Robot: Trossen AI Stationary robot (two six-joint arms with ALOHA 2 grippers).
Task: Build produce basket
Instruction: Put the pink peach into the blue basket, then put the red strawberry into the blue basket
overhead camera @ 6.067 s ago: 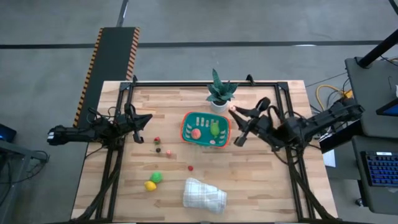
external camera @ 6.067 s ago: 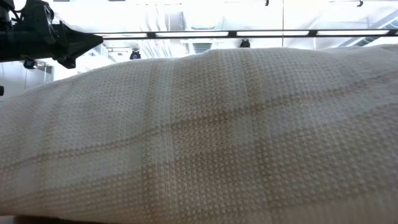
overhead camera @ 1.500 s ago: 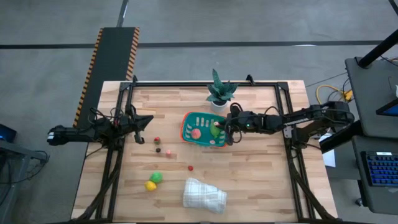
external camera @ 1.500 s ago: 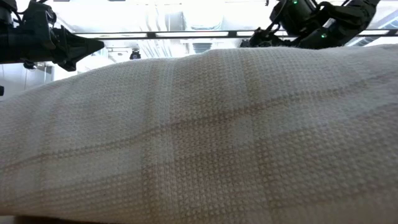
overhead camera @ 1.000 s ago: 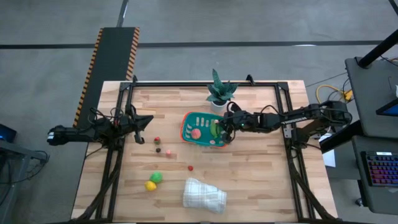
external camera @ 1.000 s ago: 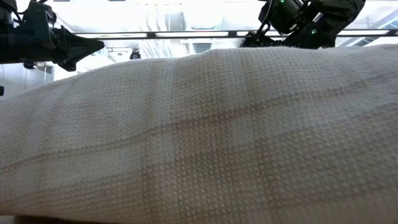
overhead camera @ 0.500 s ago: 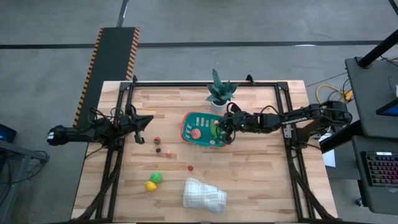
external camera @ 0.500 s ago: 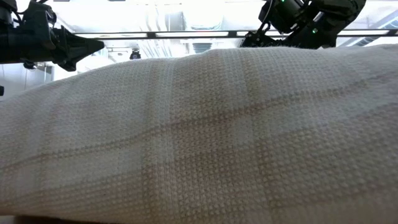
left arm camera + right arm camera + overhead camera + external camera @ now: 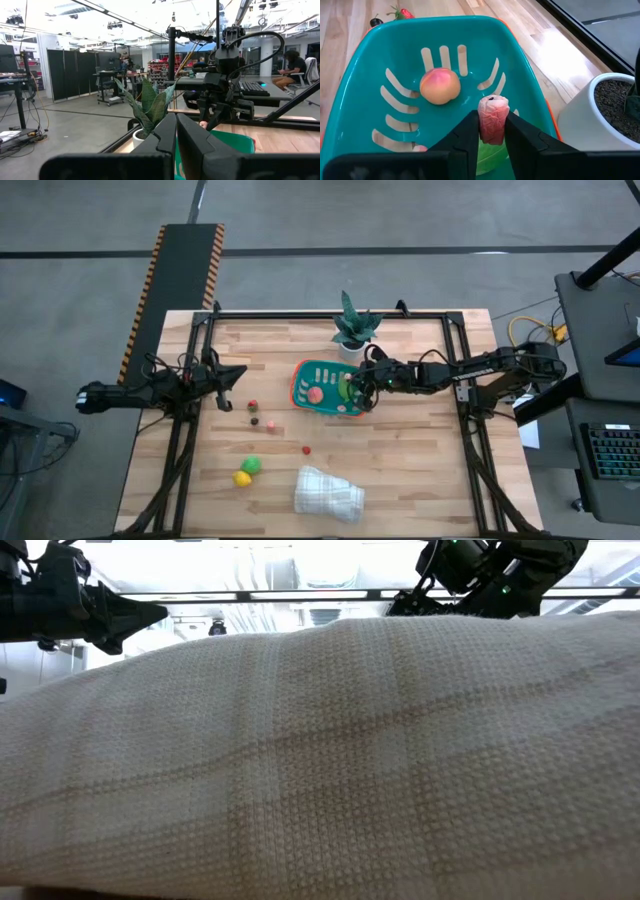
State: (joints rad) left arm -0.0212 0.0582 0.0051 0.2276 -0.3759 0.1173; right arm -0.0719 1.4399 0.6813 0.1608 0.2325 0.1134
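The teal basket (image 9: 328, 388) with its orange rim stands mid-table. A peach-coloured fruit (image 9: 439, 86) and a green piece (image 9: 487, 156) lie in it. My right gripper (image 9: 492, 131) is over the basket's right end (image 9: 361, 385), shut on a wrinkled pink piece (image 9: 492, 114). My left gripper (image 9: 236, 376) waits shut near the table's left edge, its fingers (image 9: 176, 136) empty. On the table lie a red berry (image 9: 253, 404), dark berries (image 9: 255, 420), a green piece (image 9: 252, 465) and a yellow piece (image 9: 241, 478). My right gripper pinches the pink piece between its two fingers (image 9: 467, 135), one on each side of its lower half (image 9: 492, 131). The piece's top stands out past the fingertips. It is held over the inside of the basket, above the green piece.
A potted plant (image 9: 352, 327) in a white pot (image 9: 605, 107) stands just beyond the basket's far right corner. A folded white cloth (image 9: 328, 492) lies near the table's near edge and fills the low view (image 9: 320, 770). A strawberry (image 9: 406, 12) lies left of the basket.
My right gripper came well down and a little toward the table's left over the basket, still shut on the pink piece, then kept still.
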